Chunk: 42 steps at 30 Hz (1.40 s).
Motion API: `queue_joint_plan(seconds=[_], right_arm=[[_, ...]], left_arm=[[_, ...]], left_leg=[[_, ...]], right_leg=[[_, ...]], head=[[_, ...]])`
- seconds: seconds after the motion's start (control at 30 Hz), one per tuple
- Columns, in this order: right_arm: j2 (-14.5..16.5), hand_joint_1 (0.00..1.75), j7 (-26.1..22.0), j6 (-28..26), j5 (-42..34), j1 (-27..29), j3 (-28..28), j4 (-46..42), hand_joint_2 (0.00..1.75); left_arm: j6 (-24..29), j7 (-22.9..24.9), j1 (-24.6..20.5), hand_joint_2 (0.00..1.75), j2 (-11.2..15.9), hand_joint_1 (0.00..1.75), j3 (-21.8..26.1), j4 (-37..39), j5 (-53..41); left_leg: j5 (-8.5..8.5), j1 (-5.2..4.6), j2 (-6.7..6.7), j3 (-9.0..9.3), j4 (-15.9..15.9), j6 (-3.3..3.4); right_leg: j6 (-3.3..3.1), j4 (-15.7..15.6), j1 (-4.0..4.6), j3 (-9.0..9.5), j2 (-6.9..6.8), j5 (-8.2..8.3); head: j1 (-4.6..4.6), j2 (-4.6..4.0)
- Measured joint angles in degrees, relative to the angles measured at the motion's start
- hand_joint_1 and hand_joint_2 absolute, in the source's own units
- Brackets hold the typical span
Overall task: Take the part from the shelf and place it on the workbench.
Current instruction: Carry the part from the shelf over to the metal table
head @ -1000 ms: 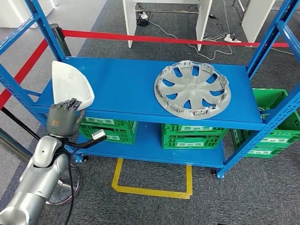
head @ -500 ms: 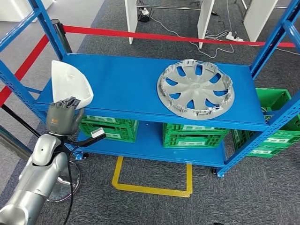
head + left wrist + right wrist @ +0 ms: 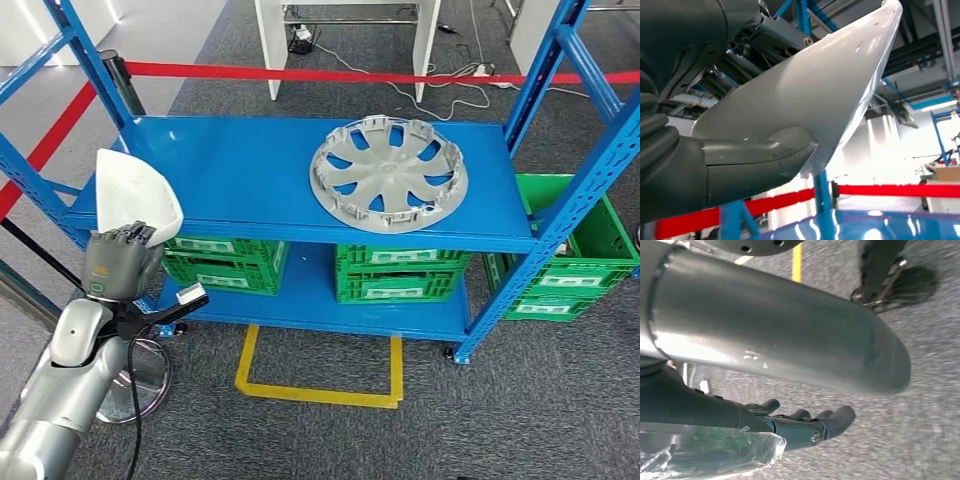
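The part is a white curved plastic shell (image 3: 132, 195) at the left front corner of the blue shelf top (image 3: 241, 180). My left hand (image 3: 113, 262) grips it from below at its near edge. In the left wrist view the thick grey thumb (image 3: 753, 155) presses against the shell's (image 3: 817, 100) smooth underside. Whether the shell still touches the shelf I cannot tell. My right hand (image 3: 802, 425) hangs over the grey carpet with its dark fingers stretched out and nothing in them.
A silver wheel cover (image 3: 389, 175) lies on the right half of the shelf top. Green crates (image 3: 400, 272) fill the lower shelf, and another crate (image 3: 581, 270) stands to the right. Blue uprights (image 3: 562, 70) flank the shelf. Red barrier tape (image 3: 340, 75) runs behind, and yellow lines (image 3: 317, 390) mark the floor.
The camera has shifted, moving the whole scene left. Against the shelf, my left hand and the white shell have drawn slightly back toward the front edge.
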Motion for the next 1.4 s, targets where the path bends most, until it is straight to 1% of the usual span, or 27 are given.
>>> queue_joint_plan(seconds=[0.03, 0.07, 0.13, 0.2, 0.27, 0.33, 0.4, 0.43, 0.53, 0.57, 0.6, 0.63, 0.7, 0.77, 0.8, 0.83, 0.9, 0.93, 0.97, 1.03, 1.07, 1.1, 1.17, 1.23, 1.3, 1.33, 1.4], right_arm=[[0.01, 0.00, 0.08, -0.03, 0.05, 0.03, -0.01, 0.00, 0.00], [0.02, 0.00, 0.09, -0.04, 0.09, 0.07, -0.01, 0.00, 0.00], [0.04, 0.00, 0.10, -0.04, 0.12, 0.09, 0.00, 0.00, 0.00], [0.10, 0.00, 0.09, -0.03, 0.15, 0.04, -0.01, 0.00, 0.00], [0.32, 0.00, -0.11, -0.01, 0.24, -0.04, -0.02, -0.01, 0.00], [0.49, 0.00, -0.54, 0.15, 0.33, -0.11, -0.02, -0.02, 0.00], [0.50, 0.00, -1.02, 0.41, 0.37, -0.06, -0.01, -0.02, 0.00], [0.50, 0.00, -1.20, 0.50, 0.39, -0.02, -0.01, -0.02, 0.00], [0.50, 0.00, -1.42, 0.61, 0.51, -0.02, -0.01, -0.02, 0.00], [0.50, 0.00, -1.42, 0.62, 0.57, -0.03, -0.01, -0.02, 0.00], [0.50, 0.00, -1.42, 0.63, 0.64, -0.04, 0.00, -0.02, 0.00], [0.50, 0.00, -1.38, 0.63, 0.71, -0.05, 0.00, -0.02, 0.00], [0.50, 0.00, -1.22, 0.62, 0.84, -0.13, -0.01, -0.02, 0.00], [0.50, 0.00, -1.08, 0.61, 0.95, -0.38, -0.01, -0.05, 0.00], [0.50, 0.00, -1.06, 0.60, 0.97, -0.50, 0.00, -0.07, 0.00], [0.50, 0.00, -1.06, 0.58, 0.97, -0.55, 0.01, -0.09, 0.00], [0.51, 0.00, -1.02, 0.57, 0.97, -0.44, 0.01, -0.09, 0.00], [0.52, 0.00, -0.99, 0.57, 0.97, -0.38, 0.00, -0.08, 0.00], [0.52, 0.00, -0.96, 0.58, 0.98, -0.34, -0.01, -0.07, 0.00], [0.52, 0.00, -0.93, 0.57, 1.02, -0.34, -0.02, -0.08, 0.00], [0.52, 0.00, -0.92, 0.57, 1.06, -0.32, -0.02, -0.09, 0.00], [0.52, 0.00, -0.92, 0.57, 1.11, -0.30, -0.02, -0.09, 0.00], [0.52, 0.00, -0.91, 0.57, 1.22, -0.26, -0.02, -0.09, 0.00], [0.52, 0.00, -0.92, 0.57, 1.34, -0.31, -0.02, -0.10, 0.00], [0.52, 0.00, -0.94, 0.57, 1.43, -0.40, -0.02, -0.14, 0.00], [0.52, 0.00, -0.94, 0.57, 1.46, -0.41, -0.02, -0.15, 0.00], [0.51, 0.00, -0.94, 0.56, 1.49, -0.30, -0.03, -0.15, 0.00]], left_arm=[[-0.03, 0.05, 0.13, 1.75, 0.31, 1.75, 0.19, 0.00, 0.10], [-0.06, 0.08, 0.29, 1.75, 0.57, 1.75, 0.36, 0.01, 0.18], [-0.15, 0.13, 0.67, 1.75, 1.02, 1.75, 0.71, 0.01, 0.27], [-0.21, 0.14, 0.81, 1.75, 1.31, 1.75, 1.06, 0.00, 0.29], [-0.21, 0.15, 0.72, 1.75, 1.54, 1.75, 1.38, -0.03, 0.29], [-0.19, 0.18, 0.73, 1.75, 1.77, 1.75, 1.62, -0.04, 0.30], [-0.19, 0.21, 0.81, 1.75, 1.88, 1.75, 1.77, -0.04, 0.30], [-0.19, 0.21, 0.85, 1.75, 1.91, 1.75, 1.81, -0.04, 0.30], [-0.21, 0.21, 1.21, 1.75, 1.95, 1.75, 1.97, -0.04, 0.44], [-0.27, 0.21, 1.42, 1.75, 1.96, 1.75, 2.08, -0.04, 0.62], [-0.36, 0.20, 1.61, 1.75, 1.97, 1.75, 2.22, -0.04, 0.86], [-0.50, 0.15, 1.79, 1.75, 1.97, 1.75, 2.40, -0.03, 1.17], [-0.76, -0.08, 2.05, 1.75, 2.02, 1.75, 2.79, -0.03, 1.78], [-0.85, -0.33, 2.13, 1.75, 2.12, 1.75, 3.16, -0.04, 2.19], [-0.85, -0.41, 2.13, 1.75, 2.16, 1.75, 3.31, -0.04, 2.31], [-0.85, -0.44, 2.13, 1.75, 2.20, 1.75, 3.43, -0.04, 2.42], [-0.86, -0.48, 2.29, 1.75, 2.30, 1.75, 3.58, -0.03, 2.58], [-0.86, -0.51, 2.42, 1.75, 2.38, 1.75, 3.66, -0.03, 2.61], [-0.87, -0.55, 2.55, 1.75, 2.48, 1.75, 3.75, -0.02, 2.63], [-1.02, -0.73, 2.66, 1.75, 2.60, 1.75, 3.97, -0.02, 2.74], [-1.14, -0.85, 2.70, 1.75, 2.61, 1.75, 4.08, -0.02, 2.84], [-1.28, -0.99, 2.75, 1.75, 2.60, 1.75, 4.17, -0.01, 2.98], [-1.46, -1.27, 2.81, 1.75, 2.60, 1.75, 4.31, 0.00, 3.23], [-1.55, -1.49, 2.70, 1.75, 2.59, 1.75, 4.43, -0.01, 3.35], [-1.58, -1.65, 2.52, 1.75, 2.55, 1.75, 4.57, -0.02, 3.39], [-1.58, -1.70, 2.48, 1.75, 2.54, 1.75, 4.65, -0.02, 3.41], [-1.59, -1.79, 2.53, 1.75, 2.51, 1.75, 4.78, -0.02, 3.48]], left_leg=[[-2.95, -0.02, -0.01, -0.78, 4.15, -0.04], [-4.71, -0.06, 0.00, -1.15, 7.66, 0.00], [-4.71, -0.26, -0.01, 0.46, 9.83, 0.50], [-2.66, -0.80, -0.07, 5.89, 4.20, 1.69], [-2.62, -1.47, -0.08, 11.86, -3.81, 2.89], [-3.20, -1.96, -0.05, 14.12, -7.50, 3.31], [-2.07, -1.96, 0.04, 13.57, -8.20, 3.49], [-1.28, -1.84, 0.14, 13.00, -8.51, 3.73], [1.05, -1.67, 0.35, 10.43, -8.79, 4.33], [1.81, -1.73, 0.38, 9.44, -8.72, 4.35], [2.54, -1.78, 0.41, 8.46, -8.66, 4.32], [3.27, -1.81, 0.43, 7.46, -8.57, 4.23], [4.64, -1.83, 0.42, 5.60, -8.31, 3.94], [5.81, -1.98, 0.42, 4.21, -7.90, 3.47], [6.46, -2.00, 0.45, 3.83, -7.82, 3.20], [7.10, -1.99, 0.48, 3.56, -7.84, 2.89], [8.02, -1.83, 0.42, 3.16, -8.03, 2.22], [7.04, -1.75, 0.34, 2.79, -7.52, 1.85], [4.83, -1.64, 0.27, 2.25, -6.00, 1.48], [-1.89, -1.26, 0.22, 0.80, 0.72, 0.76], [-4.31, -1.06, 0.22, 0.24, 4.74, 0.46], [-5.25, -0.90, 0.22, 0.12, 7.89, 0.24], [-3.24, -0.63, 0.22, 2.20, 8.88, 0.03], [-1.29, -0.47, 0.18, 8.07, 2.65, 0.11], [-2.50, -0.54, 0.09, 13.93, -5.23, 0.61], [-3.28, -0.69, 0.06, 15.28, -7.41, 0.96], [-2.97, -0.88, 0.16, 14.83, -8.30, 1.89]], right_leg=[[-0.19, 0.03, 0.19, -0.78, -0.05, 0.64], [-0.30, 0.07, 0.40, -1.57, -0.10, 1.22], [-0.37, 0.11, 0.83, -3.05, -0.16, 2.29], [-0.30, 0.14, 1.15, -4.20, -0.17, 3.28], [0.03, 0.17, 1.42, -4.84, -0.14, 4.20], [0.64, -0.07, 1.36, -5.06, -0.13, 5.22], [1.33, -0.31, 1.24, -5.44, -0.13, 5.63], [1.60, 0.42, 1.25, -6.04, -0.14, 4.41], [2.25, 8.99, 1.11, -8.76, -0.22, -3.79], [2.45, 12.61, 1.06, -9.28, -0.24, -5.49], [2.61, 15.11, 1.05, -9.27, -0.24, -5.77], [2.68, 15.97, 1.04, -8.48, -0.25, -4.77], [2.51, 11.83, 1.04, -3.97, -0.27, -1.68], [2.02, 2.96, 1.15, 2.81, -0.28, -1.86], [1.70, -0.43, 1.26, 4.94, -0.25, -2.67], [1.37, -2.41, 1.43, 5.93, -0.23, -3.30], [0.42, -2.96, 1.46, 5.04, -0.35, -2.60], [-0.13, -2.99, 1.38, 4.60, -0.48, -1.95], [-0.64, -3.04, 1.25, 4.01, -0.62, -1.12], [-1.15, -2.99, 1.19, 2.42, -0.72, 0.57], [-1.15, -2.91, 1.20, 1.39, -0.75, 1.39], [-1.06, -2.80, 1.20, 0.34, -0.77, 2.13], [-0.74, -2.36, 1.14, -1.74, -0.80, 3.40], [-0.34, -1.66, 1.12, -3.60, -0.76, 4.47], [0.23, -1.03, 1.23, -4.75, -0.71, 5.44], [0.60, -0.93, 1.24, -5.08, -0.69, 5.97], [1.44, -1.01, 1.05, -5.60, -0.68, 6.82]], head=[[-0.04, 0.00], [-0.08, 0.00], [-0.08, 0.00], [-0.04, 0.00], [-0.02, 0.00], [-0.10, 0.00], [-0.09, 0.00], [0.02, 0.00], [0.36, 0.00], [0.38, 0.00], [0.38, 0.00], [0.41, 0.00], [0.45, 0.00], [0.42, 0.00], [0.39, 0.00], [0.39, 0.00], [0.50, 0.00], [0.51, 0.00], [0.35, -0.01], [0.02, -0.01], [-0.09, -0.01], [-0.08, 0.00], [-0.10, 0.00], [-0.13, 0.00], [-0.14, 0.00], [-0.16, 0.00], [-0.15, 0.00]])
